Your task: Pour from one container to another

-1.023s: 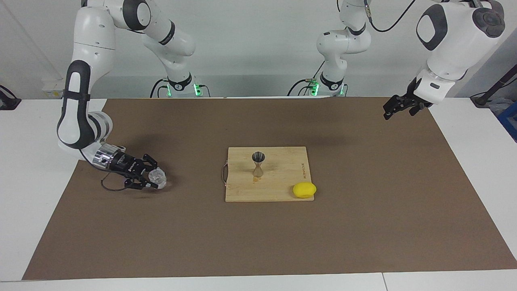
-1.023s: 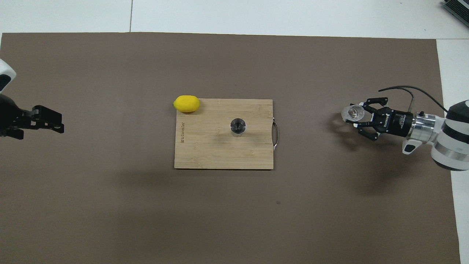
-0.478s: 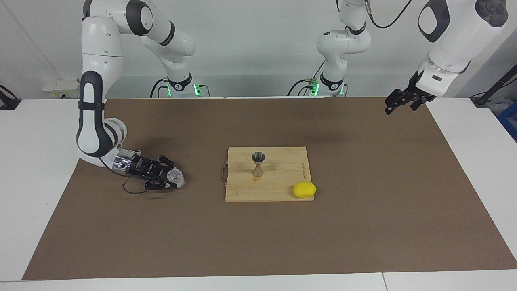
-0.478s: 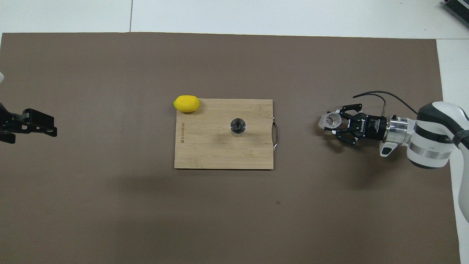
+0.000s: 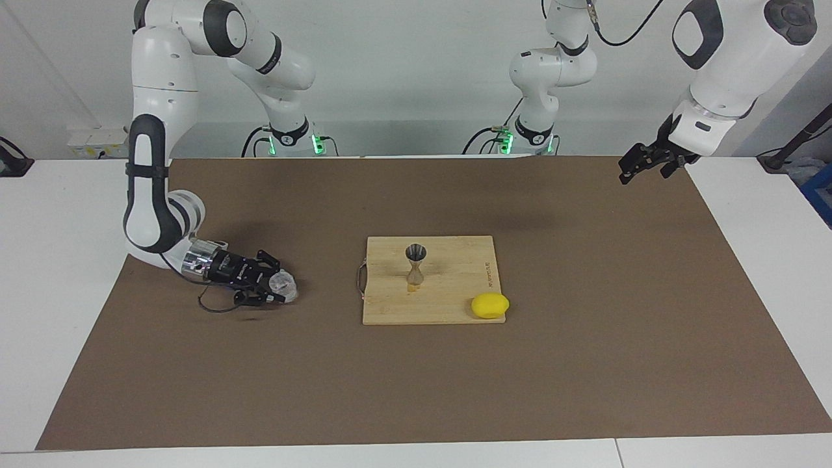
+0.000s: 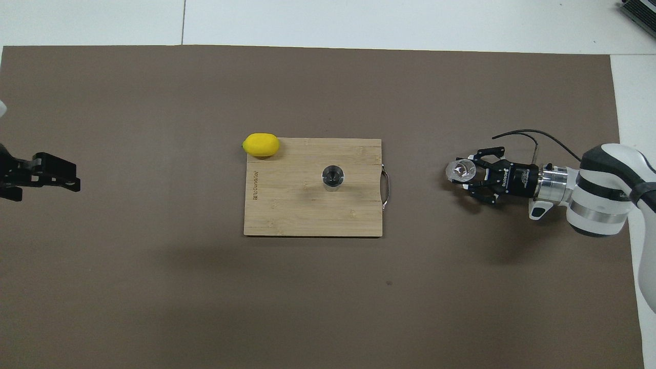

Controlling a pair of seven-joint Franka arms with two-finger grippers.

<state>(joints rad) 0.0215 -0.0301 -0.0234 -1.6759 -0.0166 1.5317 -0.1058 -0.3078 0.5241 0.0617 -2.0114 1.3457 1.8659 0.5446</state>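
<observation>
The right tool (image 5: 276,290) grips the glass cup (image 5: 284,286) low over the table and should set it down on the mat right there; the left tool (image 5: 640,165) waits, spread wide.

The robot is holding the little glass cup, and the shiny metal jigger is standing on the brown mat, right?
Not quite. The right end effector does hold the glass cup, but the metal jigger stands on the wooden cutting board, not on the brown mat. The facing view shows it.

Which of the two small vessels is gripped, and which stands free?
The clear glass cup is gripped by the right gripper over the brown mat. The metal jigger stands upright, untouched, on the cutting board.
</observation>
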